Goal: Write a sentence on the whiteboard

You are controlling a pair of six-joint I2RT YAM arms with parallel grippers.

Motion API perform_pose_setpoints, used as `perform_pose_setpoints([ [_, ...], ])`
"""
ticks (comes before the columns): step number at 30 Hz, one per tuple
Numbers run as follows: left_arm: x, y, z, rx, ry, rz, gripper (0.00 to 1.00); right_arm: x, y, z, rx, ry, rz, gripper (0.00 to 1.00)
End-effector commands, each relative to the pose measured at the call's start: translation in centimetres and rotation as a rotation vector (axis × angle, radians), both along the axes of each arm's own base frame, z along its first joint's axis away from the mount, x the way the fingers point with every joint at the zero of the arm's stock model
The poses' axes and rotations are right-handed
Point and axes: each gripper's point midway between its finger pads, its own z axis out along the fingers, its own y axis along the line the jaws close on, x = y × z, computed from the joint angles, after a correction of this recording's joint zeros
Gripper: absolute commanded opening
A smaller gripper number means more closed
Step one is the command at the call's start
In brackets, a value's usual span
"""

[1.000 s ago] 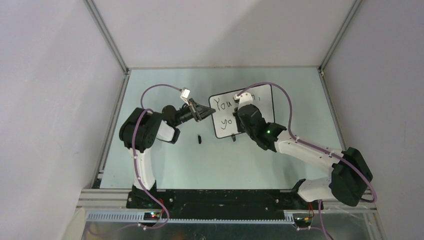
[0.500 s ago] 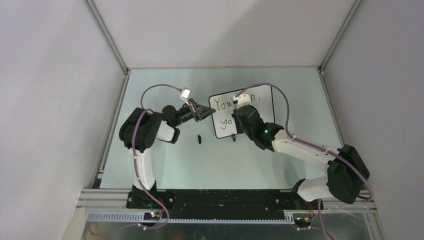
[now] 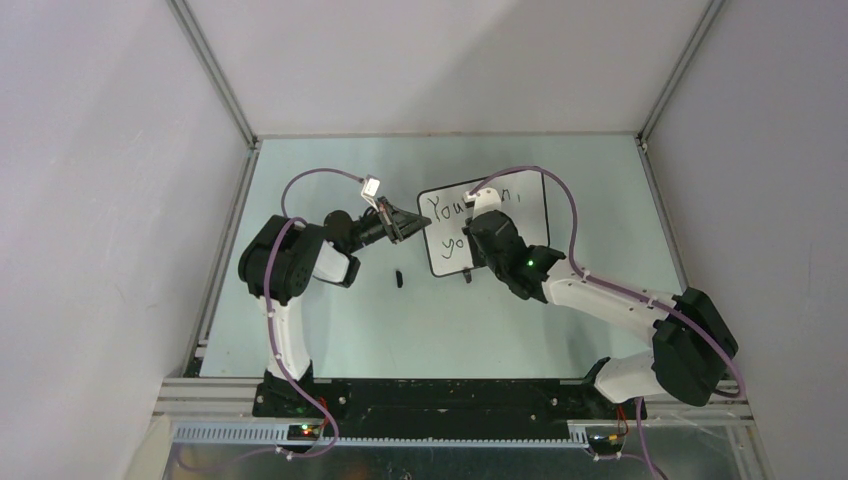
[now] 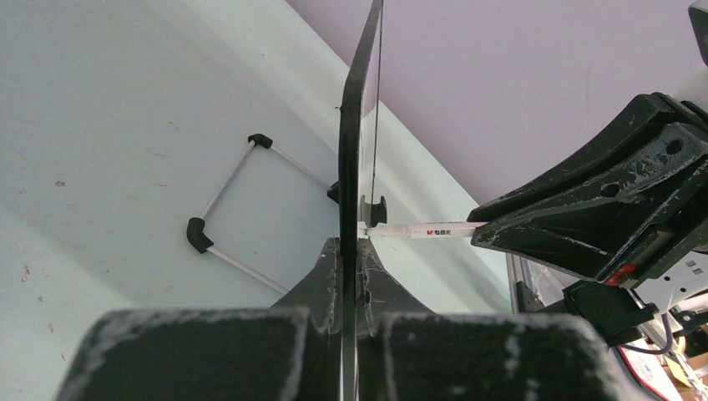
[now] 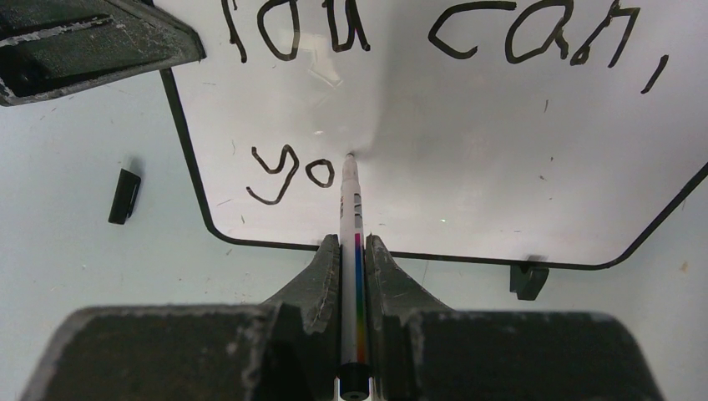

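The whiteboard (image 3: 530, 215) stands on the table, its face toward my right arm. It shows edge-on in the left wrist view (image 4: 355, 125) and face-on in the right wrist view (image 5: 501, 150). The sentence (image 5: 434, 33) reads "You can," on the top line and "yo" (image 5: 288, 173) on the second. My left gripper (image 3: 408, 227) is shut on the whiteboard's left edge (image 4: 351, 267). My right gripper (image 5: 354, 251) is shut on a white marker (image 5: 351, 209), whose tip touches the board just right of the "o". The marker also shows in the left wrist view (image 4: 422, 229).
The marker's black cap (image 3: 398, 277) lies on the table left of the board, also in the right wrist view (image 5: 124, 195). A black board foot (image 5: 528, 280) sits at the lower edge. A wire stand (image 4: 230, 213) rests behind the board. Enclosure walls surround the table.
My right arm has shifted slightly left along the second line. The left gripper and the whiteboard have not moved.
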Motion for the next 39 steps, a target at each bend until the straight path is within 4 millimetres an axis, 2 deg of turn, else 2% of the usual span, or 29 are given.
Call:
perform_pose_setpoints([
  [1, 0.1, -0.2, 1.9, -0.016, -0.089, -0.025, 0.0, 0.8, 0.0, 0.4, -0.001, -0.025, -0.029, 0.0],
  [19, 0.0, -0.2, 1.9, -0.017, -0.088, -0.029, 0.0, -0.5, -0.5, -0.7, -0.062, 0.006, -0.044, 0.0],
  [29, 0.0, -0.2, 1.9, -0.016, -0.088, -0.027, 0.0, 0.3, -1.3, 0.0, -0.05, -0.017, -0.078, 0.0],
  [39, 0.0, -0.2, 1.9, -0.018, -0.086, -0.028, 0.0, 1.0, -0.8, 1.4, 0.004, -0.031, -0.062, 0.0],
])
